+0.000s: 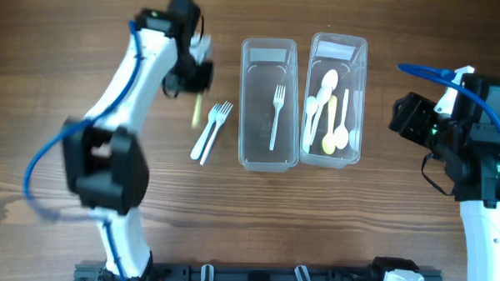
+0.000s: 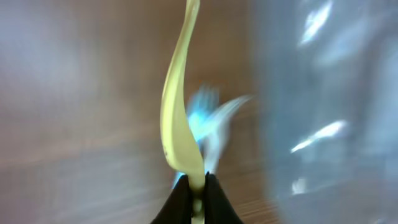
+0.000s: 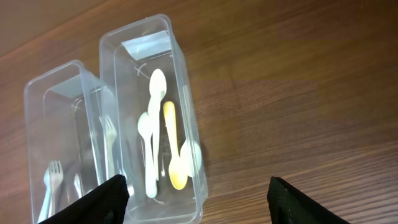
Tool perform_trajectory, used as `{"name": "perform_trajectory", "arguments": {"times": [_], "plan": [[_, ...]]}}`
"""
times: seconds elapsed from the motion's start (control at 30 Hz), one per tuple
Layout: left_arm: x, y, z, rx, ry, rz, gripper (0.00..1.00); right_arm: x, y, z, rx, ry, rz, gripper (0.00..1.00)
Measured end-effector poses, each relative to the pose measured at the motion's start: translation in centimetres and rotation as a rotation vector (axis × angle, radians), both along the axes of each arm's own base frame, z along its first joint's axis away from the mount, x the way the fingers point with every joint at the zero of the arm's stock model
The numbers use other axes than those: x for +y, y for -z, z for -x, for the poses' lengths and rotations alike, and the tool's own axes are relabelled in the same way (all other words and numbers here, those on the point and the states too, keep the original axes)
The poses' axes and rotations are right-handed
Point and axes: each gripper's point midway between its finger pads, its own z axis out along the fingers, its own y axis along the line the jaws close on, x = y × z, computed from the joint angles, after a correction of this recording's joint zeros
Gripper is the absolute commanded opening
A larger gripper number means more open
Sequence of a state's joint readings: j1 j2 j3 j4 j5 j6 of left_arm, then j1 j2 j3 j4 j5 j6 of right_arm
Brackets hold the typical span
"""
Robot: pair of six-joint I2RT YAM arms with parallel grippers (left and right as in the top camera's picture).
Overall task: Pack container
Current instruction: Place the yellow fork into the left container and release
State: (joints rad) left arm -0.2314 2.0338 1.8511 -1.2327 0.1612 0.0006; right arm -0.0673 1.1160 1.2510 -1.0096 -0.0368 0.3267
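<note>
pinching a yellow utensil (image 2: 177,112) tight in the narrowed left gripper (image 2: 198,186), holding it over the wooden table (image 1: 37,33) just left of two white forks (image 1: 210,132) lying loose. finding one white fork (image 1: 277,116) lying in the left container (image 1: 254,153), white and yellow spoons (image 1: 330,118) in the right container (image 1: 360,103) just beside it. spreading the right gripper (image 3: 196,186) wide, gripping nothing, hovering right of both containers.

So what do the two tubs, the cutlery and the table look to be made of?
Left tub and right tub: clear glossy plastic; contents show through the walls. Forks and spoons: thin, smooth white and yellow plastic, probably disposable. Yellow utensil in the left pincer: likely the same plastic, though blurred. Table: matte brown wood grain, possibly laminate.
</note>
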Motion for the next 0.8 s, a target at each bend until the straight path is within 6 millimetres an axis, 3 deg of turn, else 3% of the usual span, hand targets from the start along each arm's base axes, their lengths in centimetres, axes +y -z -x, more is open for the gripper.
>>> {"name": "perform_trajectory", "arguments": {"times": [0.07, 0.13, 0.2, 0.27, 0.33, 0.4, 0.43, 0.47, 0.57, 0.6, 0.67, 0.8], "plan": [[-2.5, -5.7, -0.5, -0.156, 0.024, 0.096, 0.04, 0.0, 0.0, 0.0, -0.002, 0.000, 0.000, 0.72], [-4.9, -10.0, 0.0, -0.262, 0.059, 0.171, 0.04, 0.0, -0.1, 0.0, -0.003, 0.000, 0.000, 0.72], [-7.5, -12.9, 1.1, -0.327, 0.102, 0.233, 0.05, 0.0, -0.1, 0.0, -0.003, 0.000, 0.000, 0.72], [-10.1, -13.9, 2.1, -0.347, 0.148, 0.274, 0.06, 0.0, -0.1, 0.0, -0.003, 0.000, 0.000, 0.72], [-12.5, -13.3, 2.8, -0.339, 0.180, 0.288, 0.08, 0.0, -0.1, 0.0, -0.004, 0.000, 0.000, 0.72], [-14.2, -11.5, 3.3, -0.306, 0.190, 0.267, 0.10, 0.0, -0.1, 0.0, -0.003, 0.000, 0.000, 0.72], [-15.0, -10.0, 3.4, -0.280, 0.188, 0.245, 0.14, 0.0, -0.1, 0.0, -0.003, 0.000, 0.000, 0.72], [-15.6, -8.5, 3.5, -0.253, 0.183, 0.226, 0.26, 0.0, -0.1, 0.0, -0.003, 0.000, 0.000, 0.72], [-16.8, -4.6, 3.4, -0.189, 0.169, 0.182, 0.35, 0.0, -0.1, 0.0, -0.003, 0.000, 0.000, 0.72], [-17.0, -3.2, 3.3, -0.164, 0.161, 0.163, 0.44, 0.0, -0.1, 0.0, -0.003, 0.000, 0.000, 0.73], [-16.8, -1.7, 3.4, -0.133, 0.149, 0.139, 0.51, 0.0, -0.1, 0.1, -0.003, 0.000, 0.000, 0.72], [-14.8, -2.2, 3.6, -0.098, 0.105, 0.108, 0.63, 0.0, -0.1, 0.1, -0.002, 0.000, 0.000, 0.73]]}}
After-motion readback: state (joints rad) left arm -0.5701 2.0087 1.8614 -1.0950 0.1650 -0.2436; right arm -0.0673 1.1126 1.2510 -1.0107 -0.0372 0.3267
